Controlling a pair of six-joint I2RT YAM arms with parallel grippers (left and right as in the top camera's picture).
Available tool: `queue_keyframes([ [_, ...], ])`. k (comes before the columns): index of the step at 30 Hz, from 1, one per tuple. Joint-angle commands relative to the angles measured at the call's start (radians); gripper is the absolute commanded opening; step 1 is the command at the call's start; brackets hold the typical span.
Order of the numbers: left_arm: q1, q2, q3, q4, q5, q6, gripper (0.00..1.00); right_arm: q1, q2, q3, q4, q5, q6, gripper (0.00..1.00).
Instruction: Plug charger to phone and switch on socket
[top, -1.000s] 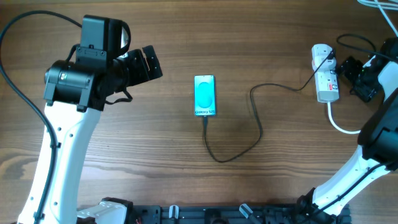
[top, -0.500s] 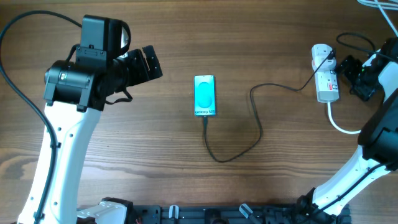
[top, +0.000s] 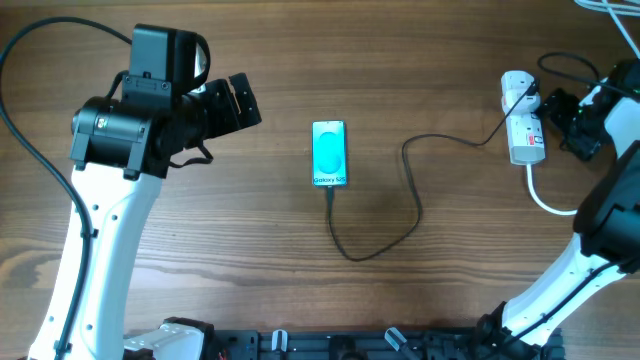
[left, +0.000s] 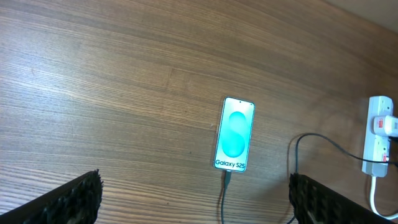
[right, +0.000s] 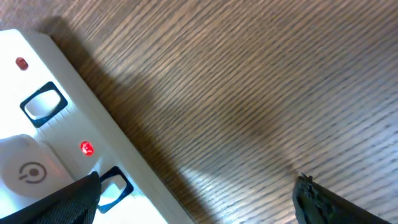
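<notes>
The phone (top: 329, 153) lies flat mid-table with a teal screen and "Galaxy S25" text; it also shows in the left wrist view (left: 235, 134). The black charger cable (top: 413, 200) runs from the phone's bottom edge, where its plug tip sits (left: 227, 179), in a loop to the white socket strip (top: 523, 120). My right gripper (top: 562, 118) is open just right of the socket; in the right wrist view one finger overlaps the strip (right: 43, 124) by a lit red light (right: 86, 148). My left gripper (top: 240, 103) is open and empty, raised left of the phone.
A thick white cord (top: 545, 200) curves from the socket's near end toward the right arm's forearm. More black and white cables lie at the far right corner (top: 600, 20). A second rocker switch (right: 42, 102) sits farther along the strip.
My right gripper has barely moved beside the socket. The left arm, phone and cable have not moved.
</notes>
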Motion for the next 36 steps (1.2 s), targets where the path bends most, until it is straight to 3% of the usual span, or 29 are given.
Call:
queue_keyframes([
  [1,0.002,-0.005,0.005,0.0,-0.013,-0.016,1.0,0.063,0.03,-0.039,-0.015,0.007,-0.026,1.0],
  [10,0.002,-0.005,0.005,0.0,-0.013,-0.016,1.0,0.045,-0.029,-0.034,-0.071,0.03,0.013,1.0],
  [27,0.002,-0.005,0.005,0.0,-0.013,-0.016,1.0,0.047,-0.624,-0.041,-0.336,0.164,0.103,1.0],
  [31,0.002,-0.005,0.005,0.0,-0.013,-0.016,1.0,0.118,-0.738,-0.058,-0.401,0.168,0.099,1.0],
  [36,0.002,-0.005,0.005,0.0,-0.013,-0.016,1.0,0.33,-0.945,-0.208,-0.36,0.395,0.112,1.0],
])
